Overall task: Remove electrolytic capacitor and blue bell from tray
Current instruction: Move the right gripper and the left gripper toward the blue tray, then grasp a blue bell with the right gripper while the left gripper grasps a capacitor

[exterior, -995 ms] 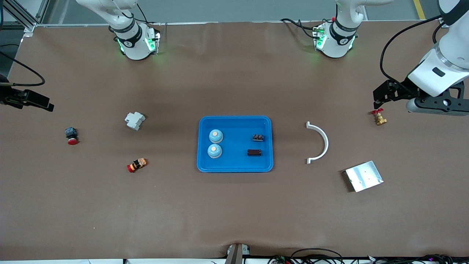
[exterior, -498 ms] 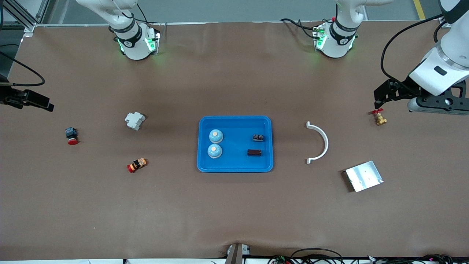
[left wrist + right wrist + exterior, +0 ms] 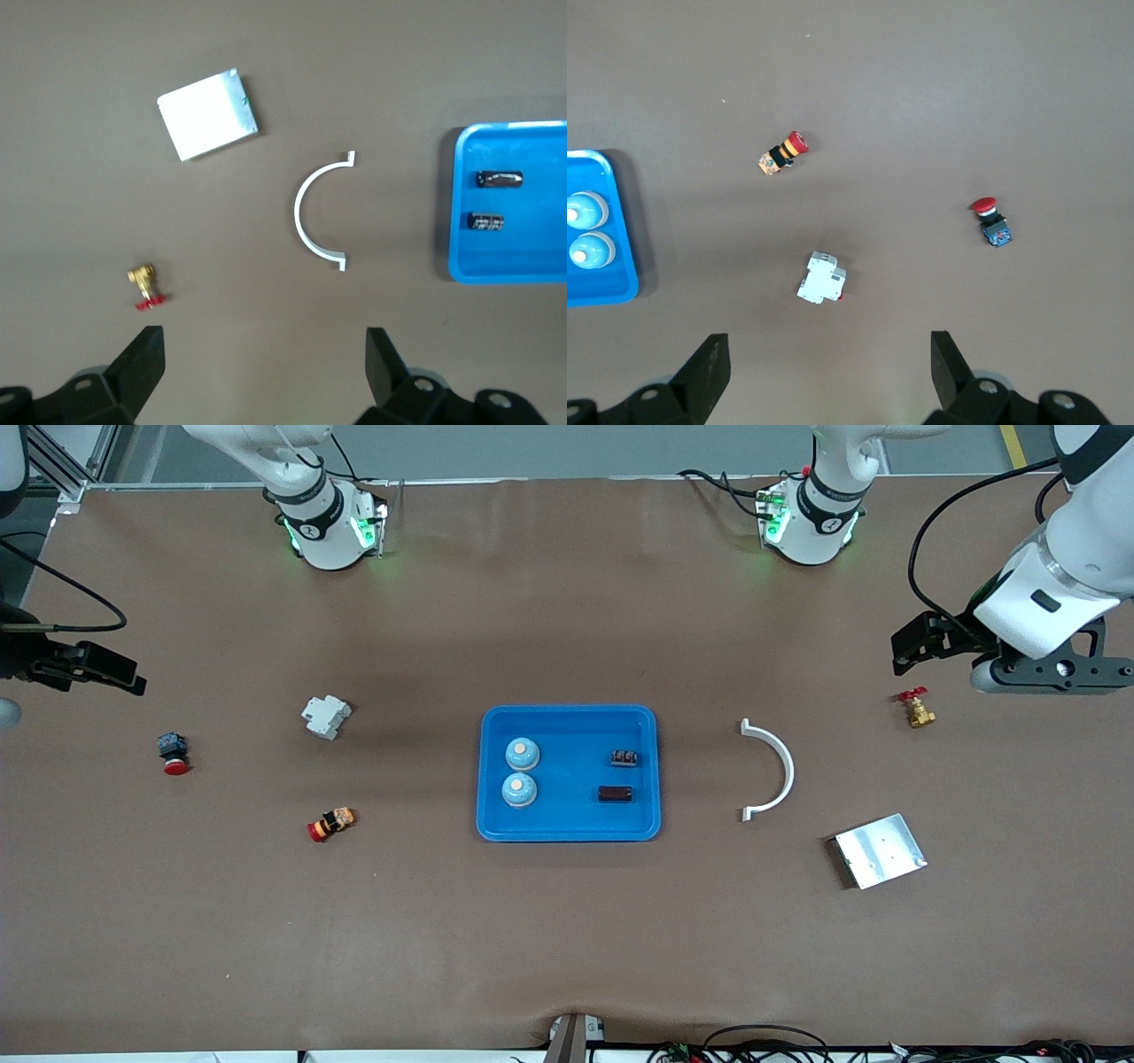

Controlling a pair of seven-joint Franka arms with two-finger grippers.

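You have the blue tray at the middle of the table. In it sit two light-blue bells at the end toward the right arm, one nearer the front camera than the other, just apart. At the tray's end toward the left arm lie two dark capacitors, again one nearer the camera than the other, not touching.

Your left gripper hangs in the air over bare table at the left arm's end, close to the brass valve with the red handle. Its fingers are spread wide and hold nothing. Your right gripper hangs over bare table at the right arm's end, near the white circuit breaker; its fingers are likewise spread wide with nothing between them.

Off the tray toward the left arm you see a white half-ring bracket, and nearer the camera than it a silver metal plate. Toward the right arm you see a red-capped push button on a dark base and, nearer the camera, an orange-and-black button with a red cap lying on its side.
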